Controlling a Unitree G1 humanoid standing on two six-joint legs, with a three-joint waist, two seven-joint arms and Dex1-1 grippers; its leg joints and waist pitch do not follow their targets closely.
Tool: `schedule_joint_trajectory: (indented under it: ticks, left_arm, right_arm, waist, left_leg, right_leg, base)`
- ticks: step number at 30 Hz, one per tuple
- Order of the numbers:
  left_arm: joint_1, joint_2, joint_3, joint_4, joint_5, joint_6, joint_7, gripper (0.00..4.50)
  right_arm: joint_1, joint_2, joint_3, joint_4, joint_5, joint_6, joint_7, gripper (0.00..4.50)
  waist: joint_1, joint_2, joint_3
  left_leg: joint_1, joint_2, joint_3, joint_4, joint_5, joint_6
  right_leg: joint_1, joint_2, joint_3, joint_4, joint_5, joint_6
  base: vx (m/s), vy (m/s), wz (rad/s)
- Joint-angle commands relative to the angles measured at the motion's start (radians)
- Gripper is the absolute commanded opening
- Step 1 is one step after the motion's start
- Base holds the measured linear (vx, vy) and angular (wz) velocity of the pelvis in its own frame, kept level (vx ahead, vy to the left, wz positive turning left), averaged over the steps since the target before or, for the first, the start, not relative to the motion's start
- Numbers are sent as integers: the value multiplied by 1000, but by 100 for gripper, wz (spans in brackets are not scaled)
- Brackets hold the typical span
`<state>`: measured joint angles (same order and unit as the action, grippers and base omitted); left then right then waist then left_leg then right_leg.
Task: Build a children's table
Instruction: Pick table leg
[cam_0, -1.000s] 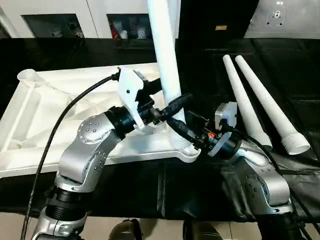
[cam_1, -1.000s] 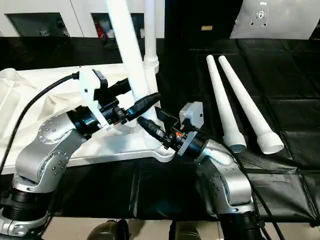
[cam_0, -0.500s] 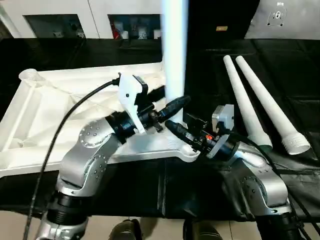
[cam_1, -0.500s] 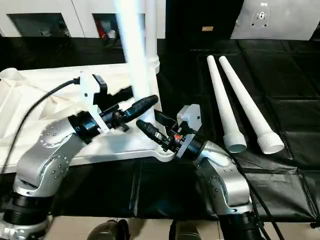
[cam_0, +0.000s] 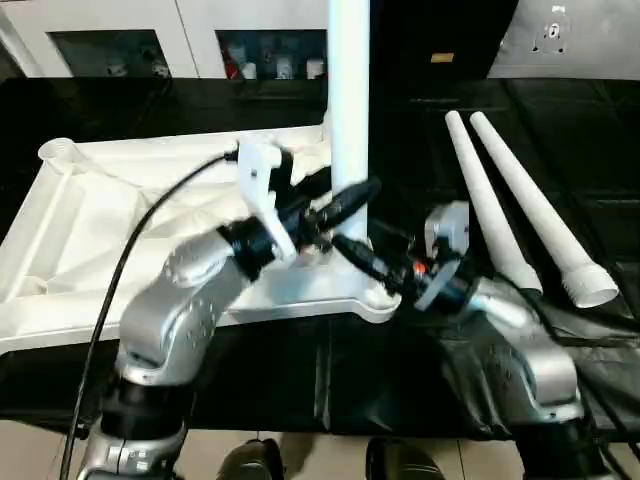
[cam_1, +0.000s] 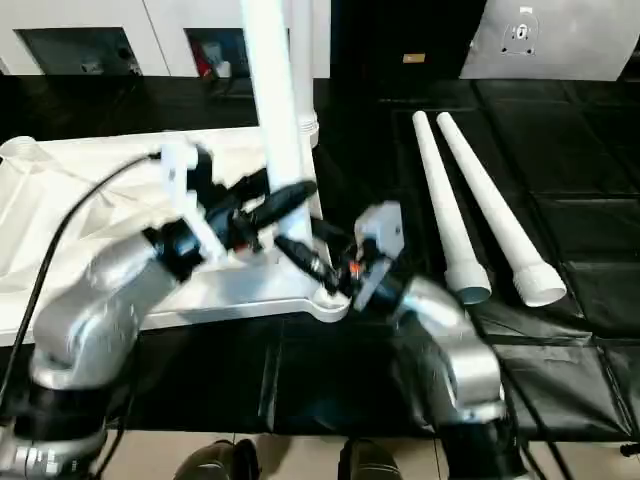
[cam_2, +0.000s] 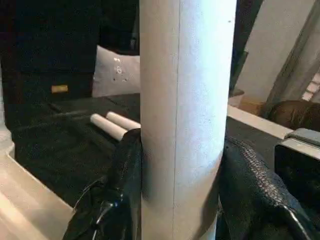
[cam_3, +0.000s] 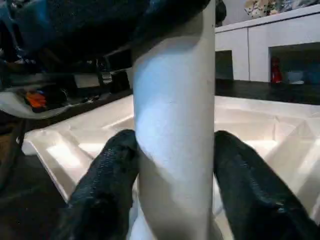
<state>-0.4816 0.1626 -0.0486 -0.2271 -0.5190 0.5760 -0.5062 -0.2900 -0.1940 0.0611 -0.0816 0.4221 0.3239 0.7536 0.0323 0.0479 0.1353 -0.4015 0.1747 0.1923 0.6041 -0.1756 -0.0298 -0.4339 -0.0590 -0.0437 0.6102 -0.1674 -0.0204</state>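
1. children's table (cam_0: 90, 230) lies upside down on the black desk (cam_0: 600, 170), ribs up; one leg (cam_0: 349, 100) stands upright at its near right corner socket (cam_0: 375, 298).
2. left jaws (cam_0: 345, 203) and right jaws (cam_0: 358, 258) both clamp that leg low down, right below left.
3. hollow plastic tube: likely light, stiff, smooth and slippery; hold near the base.
4. seating depth in the socket unclear.
5. two spare legs (cam_0: 520, 200) lie to the right.

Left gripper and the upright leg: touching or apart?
Touching. In the left wrist view the left gripper has a black finger pressed against each side of the upright leg, with no gap visible.
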Motion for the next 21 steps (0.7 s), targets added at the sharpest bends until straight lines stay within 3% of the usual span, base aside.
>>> schedule_joint_trajectory:
  ticks: [1, 2, 10, 11, 13, 15, 16, 21]
  left_arm:
    - [-21, 12, 38, 5, -24, 29, 21, 188]
    - [-28, 16, 45, 9, -32, 40, 21, 188]
    - [-95, 18, 130, 36, -176, 179, 21, 188]
    - [-109, 34, 148, 47, -231, 202, -24, 188]
    - [-116, 56, 145, 52, -249, 210, -74, 188]
    - [-121, 75, 136, 54, -251, 222, -105, 188]
    - [-127, 101, 115, 55, -236, 219, -145, 188]
    - [-144, 157, 27, 55, -161, 147, -246, 188]
  right_arm:
    - [-6, -13, -14, -41, 36, 47, 11, 276]
    - [-9, -17, -20, -45, 45, 59, 11, 276]
    - [-81, -58, -130, -55, 212, 210, 3, 341]
    - [-104, -114, -171, -67, 340, 374, 28, 350]
    - [-111, -162, -180, -71, 395, 447, 75, 378]
    - [-113, -185, -179, -70, 403, 458, 105, 378]
    - [-121, -211, -168, -63, 386, 462, 127, 395]
    - [-146, -290, -83, -50, 282, 408, 200, 395]
  waist:
    - [1, -13, -86]
    - [2, -18, -88]
    - [6, -19, -91]
    - [6, -20, -90]
    - [11, -18, -89]
    - [16, -21, -91]
    - [16, -20, -92]
    - [17, -22, -92]
  left_leg:
    - [20, 40, -22, -58, -97, 100]
    - [18, 40, -22, -57, -87, 100]
    - [19, 37, -20, -53, -58, 115]
    - [19, 31, -19, -52, -55, 118]
    - [21, 32, -21, -52, -48, 122]
    - [18, 34, -21, -52, -50, 121]
    - [19, 34, -20, -51, -48, 118]
    - [20, 38, -21, -53, -58, 97]
  right_leg:
    - [69, -64, 43, -71, -185, -214]
    - [70, -63, 43, -69, -170, -212]
    - [69, -61, 40, -66, -154, -229]
    - [73, -60, 40, -66, -155, -233]
    - [71, -57, 40, -69, -169, -225]
    - [71, -60, 39, -68, -182, -209]
    - [70, -62, 39, -70, -189, -204]
    - [69, -65, 40, -69, -214, -193]
  base:
    - [0, 0, 0]
    - [0, 0, 0]
    - [0, 0, 0]
    - [0, 0, 0]
    - [0, 0, 0]
    - [0, 0, 0]
    - [0, 0, 0]
    - [0, 0, 0]
